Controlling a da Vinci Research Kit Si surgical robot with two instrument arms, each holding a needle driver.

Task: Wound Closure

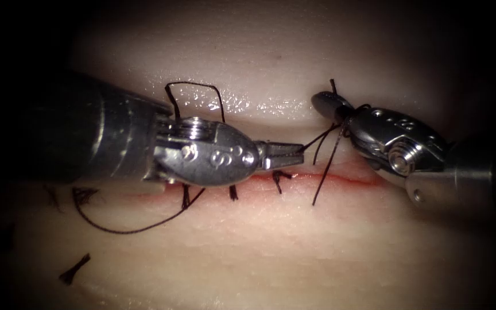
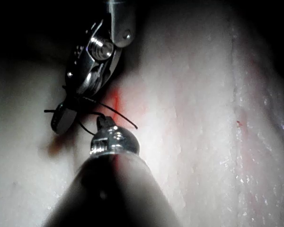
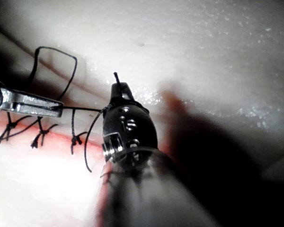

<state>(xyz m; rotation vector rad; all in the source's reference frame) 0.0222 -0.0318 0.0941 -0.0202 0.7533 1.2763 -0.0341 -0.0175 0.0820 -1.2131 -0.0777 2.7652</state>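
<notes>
The pale, glistening slab of pork-belly tissue (image 1: 271,51) carries a thin red-edged cut (image 1: 340,178) running left to right across the middle of the endoscope view, with red fluid (image 1: 351,177) lining its right stretch. Several short dark knotted stitches (image 1: 279,179) already cross the left and middle part of the cut, and a cut end of dark thread (image 1: 74,268) lies loose on the near left tissue.

The left arm's steel claw (image 1: 301,153) reaches in from the left, lying just over the cut. Its jaws are clenched on the thin black suture thread (image 1: 324,166), gripping it at the very tips. From there the strand runs tight to the right, up to the right arm's claw (image 1: 327,104), which sits just on the far side of the cut. The thread is wound around this claw near its jaws, and a short end sticks up beyond its tip. Its jaws look pressed together, though I cannot tell whether they pinch the thread. A free tail hangs from the wraps down across the cut toward the near side.

Behind the left claw a loop of thread (image 1: 199,86) arches over the far tissue, and another long loop (image 1: 127,229) curves along the near left side.

I cannot make out the needle.
</notes>
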